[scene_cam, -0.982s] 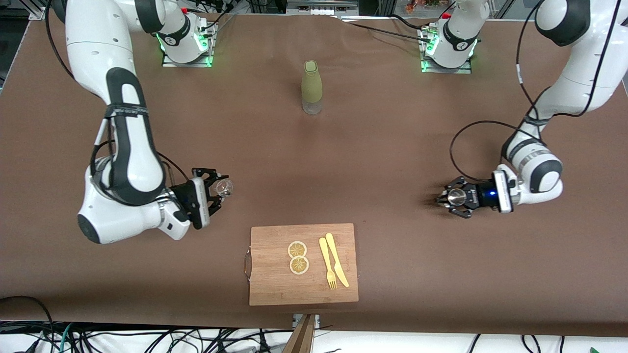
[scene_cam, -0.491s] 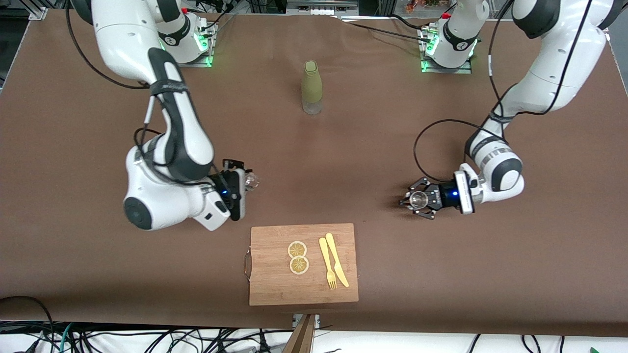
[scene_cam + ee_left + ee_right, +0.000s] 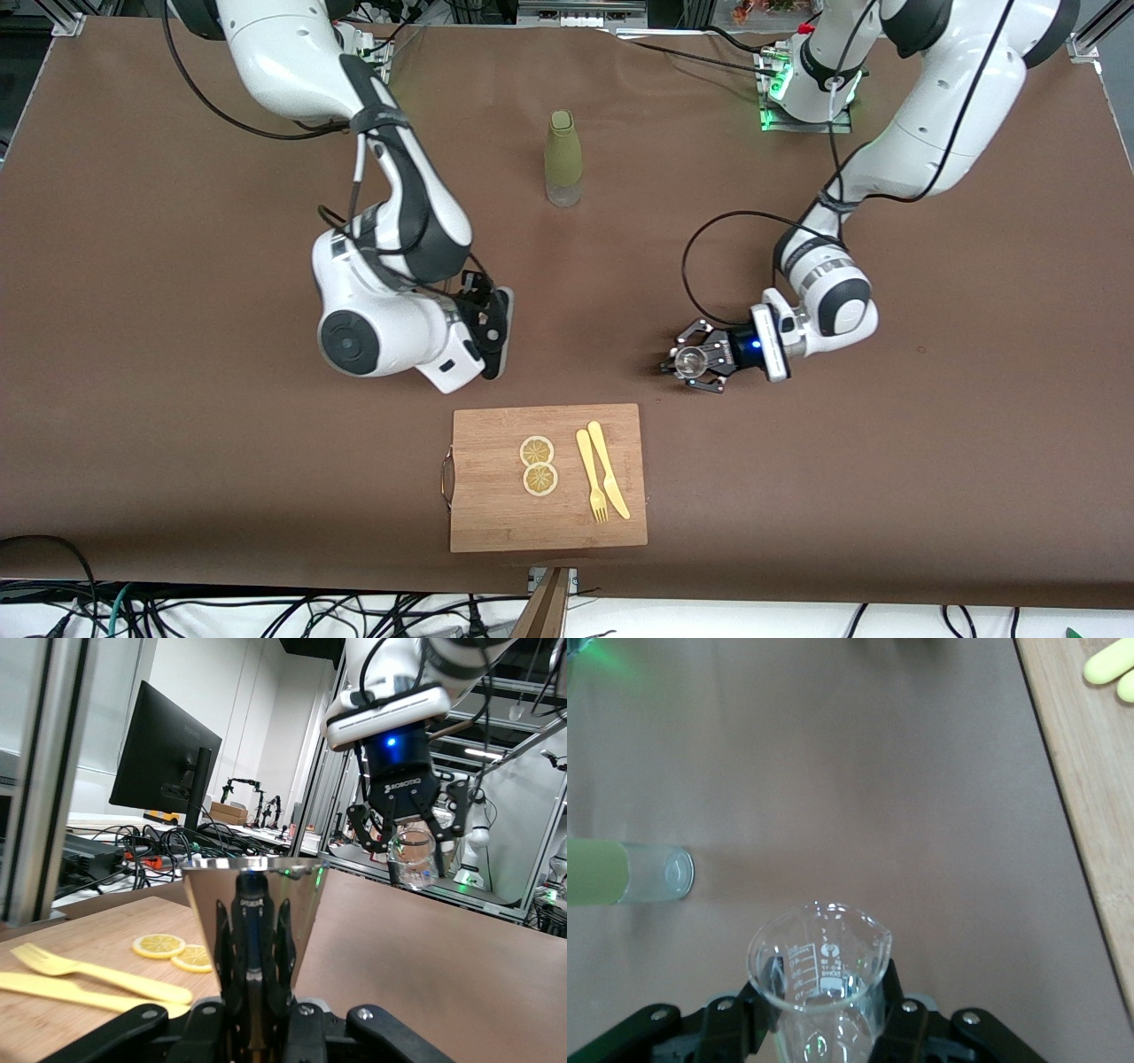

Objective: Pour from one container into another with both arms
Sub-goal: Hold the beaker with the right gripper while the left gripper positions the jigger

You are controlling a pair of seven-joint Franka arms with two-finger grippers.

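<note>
My left gripper [image 3: 679,361] is shut on a shiny metal cone-shaped cup [image 3: 688,360], held low over the brown table off the cutting board's corner at the left arm's end. In the left wrist view the cup [image 3: 252,904] stands upright in that gripper [image 3: 252,1020]. My right gripper [image 3: 483,303] hangs over the table above the board's other corner, mostly hidden under its own wrist. It is shut on a clear glass beaker [image 3: 819,961], gripped just below its rim. The left wrist view shows that beaker [image 3: 413,857] hanging in the air ahead of the cup.
A green bottle [image 3: 563,158] with a clear base stands mid-table toward the bases. A wooden cutting board [image 3: 496,523] lies near the front edge, carrying two lemon slices [image 3: 538,465] and a yellow fork [image 3: 590,478] and knife [image 3: 609,470].
Both arms have swung in toward the middle of the table, each carrying its container. The right wrist has turned, so the front view no longer shows the beaker.
</note>
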